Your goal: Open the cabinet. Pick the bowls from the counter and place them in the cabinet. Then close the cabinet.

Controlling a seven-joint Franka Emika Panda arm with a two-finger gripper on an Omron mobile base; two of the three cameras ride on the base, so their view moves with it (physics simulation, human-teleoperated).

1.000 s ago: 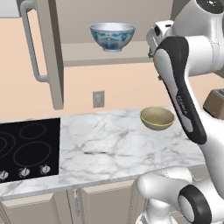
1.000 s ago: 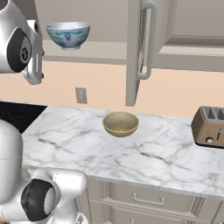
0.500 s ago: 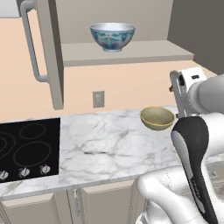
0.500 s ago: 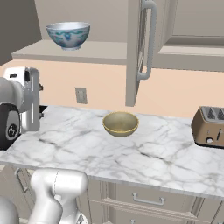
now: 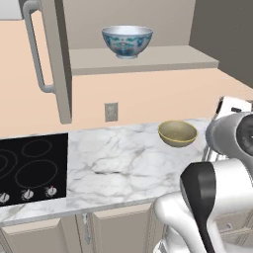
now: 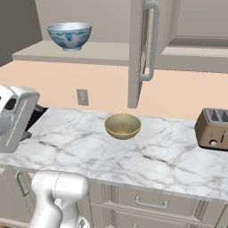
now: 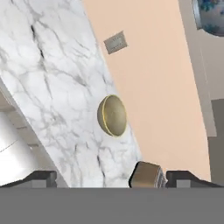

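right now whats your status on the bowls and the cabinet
Gripper open, empty, off the counter. Patterned bowl on the open cabinet shelf; tan bowl on the marble by the wall. Nothing around it; toaster well aside.

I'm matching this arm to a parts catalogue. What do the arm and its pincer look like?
The arm has glossy white rounded shells with dark charcoal joint sections, one black band curving across a link. The hand is a boxy white housing. The pincer ends in two small dark fingertips. No cables are visible.
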